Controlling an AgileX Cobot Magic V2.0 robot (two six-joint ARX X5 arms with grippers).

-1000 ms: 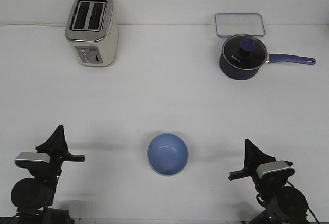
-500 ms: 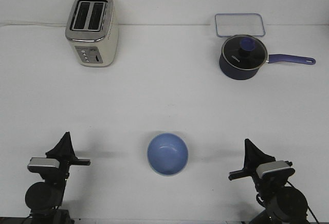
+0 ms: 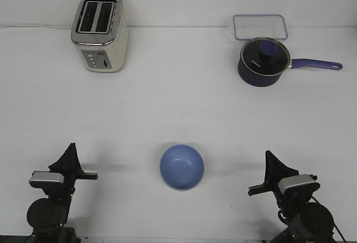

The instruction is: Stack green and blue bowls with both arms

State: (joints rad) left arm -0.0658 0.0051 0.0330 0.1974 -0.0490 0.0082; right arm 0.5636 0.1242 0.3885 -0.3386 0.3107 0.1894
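Observation:
The light blue bowl (image 3: 182, 166) sits upright on the white table, near the front and midway between the arms. A thin pale edge shows under its near rim. No separate green bowl shows; I cannot tell whether it lies under the blue one. My left gripper (image 3: 71, 154) stands well to the left of the bowl, its fingers together in a point, holding nothing. My right gripper (image 3: 270, 160) stands well to the right of the bowl, also closed to a point and holding nothing.
A cream toaster (image 3: 100, 32) stands at the back left. A dark blue lidded saucepan (image 3: 264, 61) with a long handle sits at the back right, with a clear rectangular container (image 3: 260, 27) behind it.
My left arm moved right and slightly lower between the earliest frame and half a second ago, then held still. The right arm and the bowl have not moved.

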